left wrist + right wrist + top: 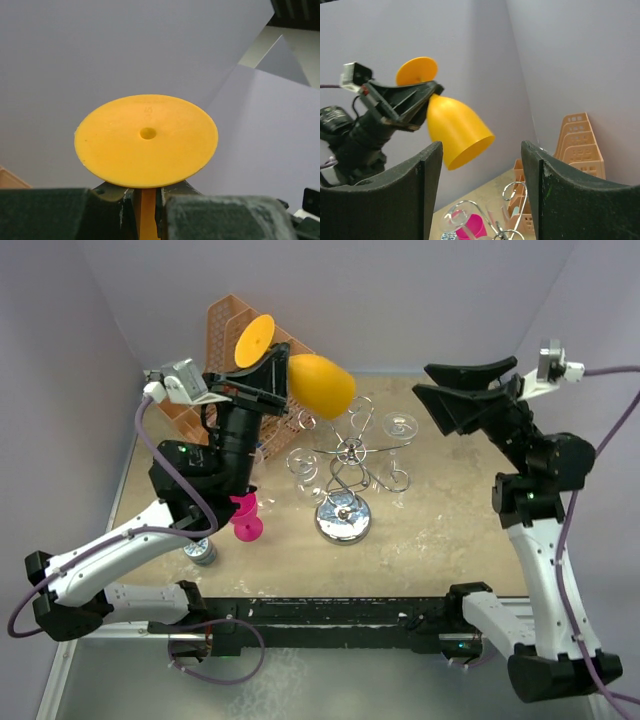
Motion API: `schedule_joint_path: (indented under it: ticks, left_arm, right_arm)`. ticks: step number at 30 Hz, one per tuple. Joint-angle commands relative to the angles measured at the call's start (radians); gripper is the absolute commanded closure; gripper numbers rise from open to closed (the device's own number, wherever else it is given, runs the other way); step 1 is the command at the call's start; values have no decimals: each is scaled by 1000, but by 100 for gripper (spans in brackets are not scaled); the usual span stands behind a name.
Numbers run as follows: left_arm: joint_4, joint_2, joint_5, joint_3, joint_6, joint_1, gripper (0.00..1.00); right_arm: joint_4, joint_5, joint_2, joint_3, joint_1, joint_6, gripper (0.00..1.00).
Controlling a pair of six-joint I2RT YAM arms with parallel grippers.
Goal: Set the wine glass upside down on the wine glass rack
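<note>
Left tool [278, 362] pinches the stem of the yellow wine glass [322, 386], held aloft and tilted mouth-down above the wine glass rack [343, 518]. Right tool [462, 388] is spread and empty. The glass looks like light, stiff, smooth plastic, so the stem is the sensible hold.

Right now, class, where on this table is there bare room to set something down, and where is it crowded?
Bare table lies between the rack's chrome base and the right arm, and in front of that base. Crowded: back left, around the orange organiser, left arm and pink glass.
</note>
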Motion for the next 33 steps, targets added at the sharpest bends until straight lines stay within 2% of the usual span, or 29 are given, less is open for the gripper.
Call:
schedule_joint_path:
  ticks: [1, 6, 11, 15, 21, 27, 33]
  left_arm:
    - [-89, -52, -32, -40, 319, 2, 100]
    - [-219, -70, -85, -17, 514, 2, 100]
    - [-270, -83, -124, -46, 689, 2, 100]
    - [-307, -106, -132, -75, 753, 3, 100]
    - [-314, -156, -66, -159, 828, 3, 100]
    - [-331, -156, -41, -166, 856, 3, 100]
    - [-313, -143, -68, -173, 875, 2, 100]
  right_arm:
    - [-11, -3, 96, 93, 28, -5, 34]
    - [-163, 163, 206, 231, 190, -85, 29]
    - [-138, 181, 320, 296, 284, -9, 27]
    - [-165, 194, 398, 370, 357, 30, 27]
    - [-197, 197, 502, 452, 438, 74, 31]
    - [-210, 154, 562, 487, 486, 89, 36]
    - [-195, 105, 582, 463, 527, 95, 49]
